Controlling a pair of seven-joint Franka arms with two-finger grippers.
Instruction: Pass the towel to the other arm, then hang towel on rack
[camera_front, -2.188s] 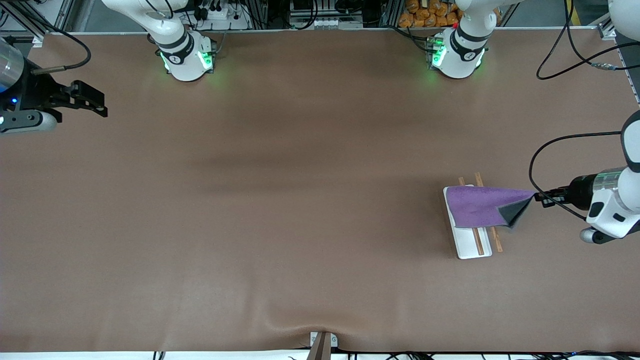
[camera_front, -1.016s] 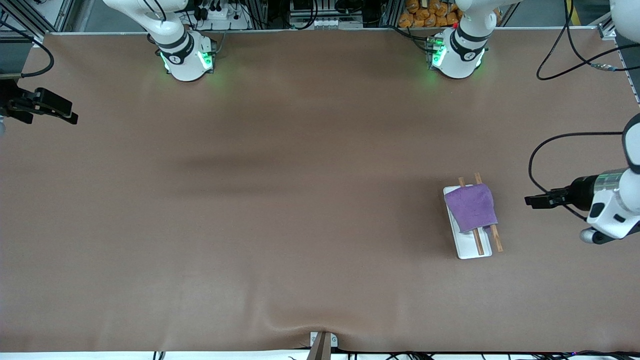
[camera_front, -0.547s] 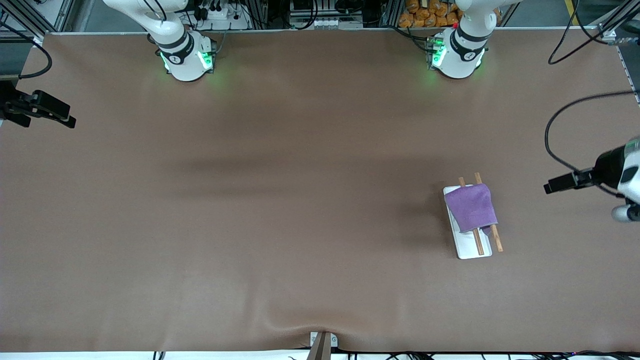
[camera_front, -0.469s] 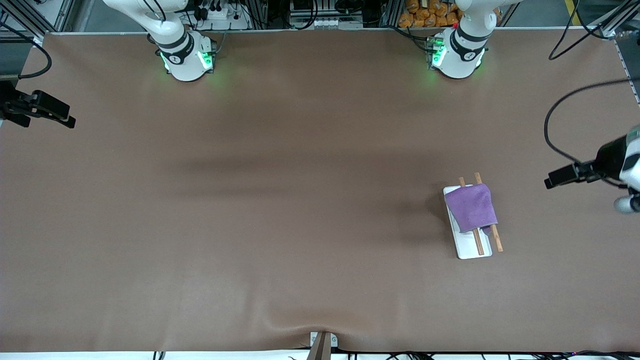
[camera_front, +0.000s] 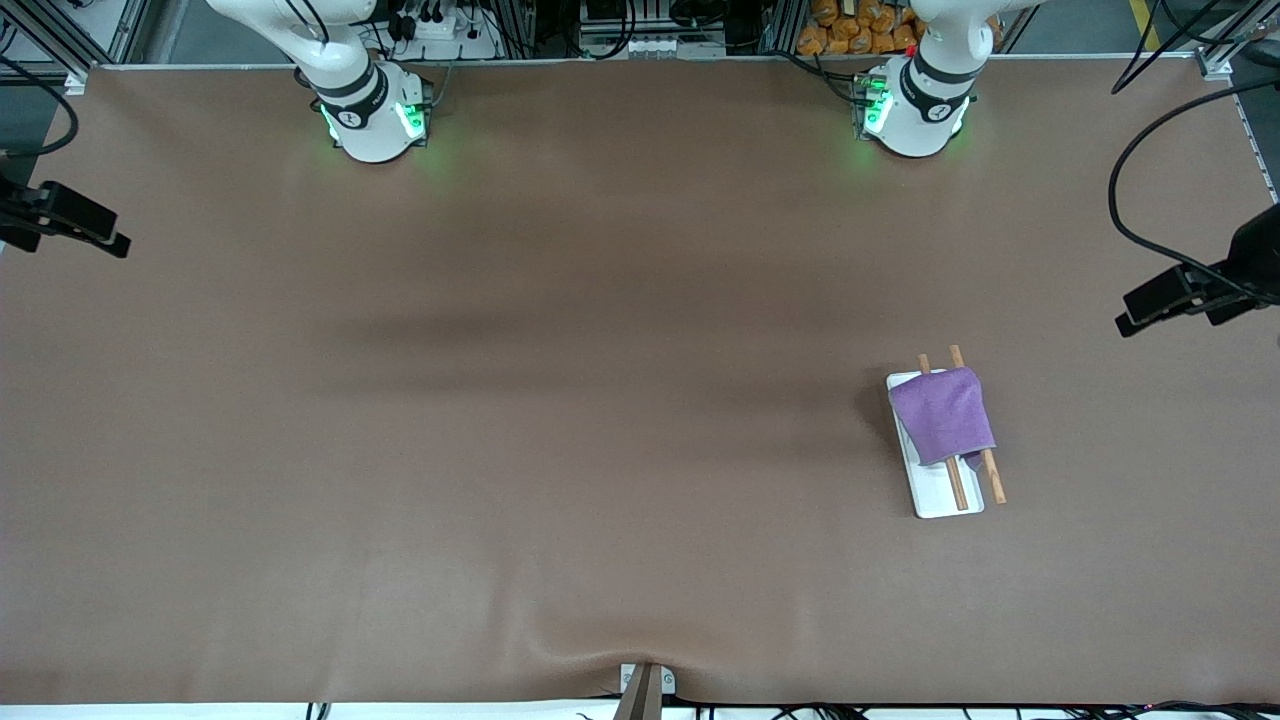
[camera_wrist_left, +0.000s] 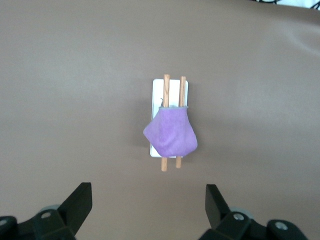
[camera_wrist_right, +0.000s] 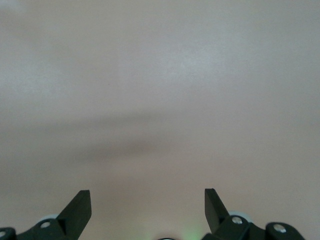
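Note:
The purple towel (camera_front: 942, 414) hangs draped over the two brown rods of the rack (camera_front: 935, 495), which stands on its white base toward the left arm's end of the table. The left wrist view shows the towel (camera_wrist_left: 171, 133) on the rack (camera_wrist_left: 158, 89) from above. My left gripper (camera_front: 1130, 318) is open and empty, up in the air over the table's edge at that end, well apart from the rack; its black fingers (camera_wrist_left: 77, 206) stand wide. My right gripper (camera_front: 115, 245) is open and empty over the table's edge at the right arm's end, with only bare table under it.
The brown table mat (camera_front: 560, 400) spreads wide around the rack. The two arm bases (camera_front: 372, 115) (camera_front: 915, 110) stand along the edge farthest from the front camera. A small mount (camera_front: 645, 685) sits at the nearest edge. Black cables (camera_front: 1130, 200) loop near the left arm.
The left gripper, having let go of the towel, has drawn up and away from the rack toward the table's end. The right gripper has slid slightly outward. The towel stays still.

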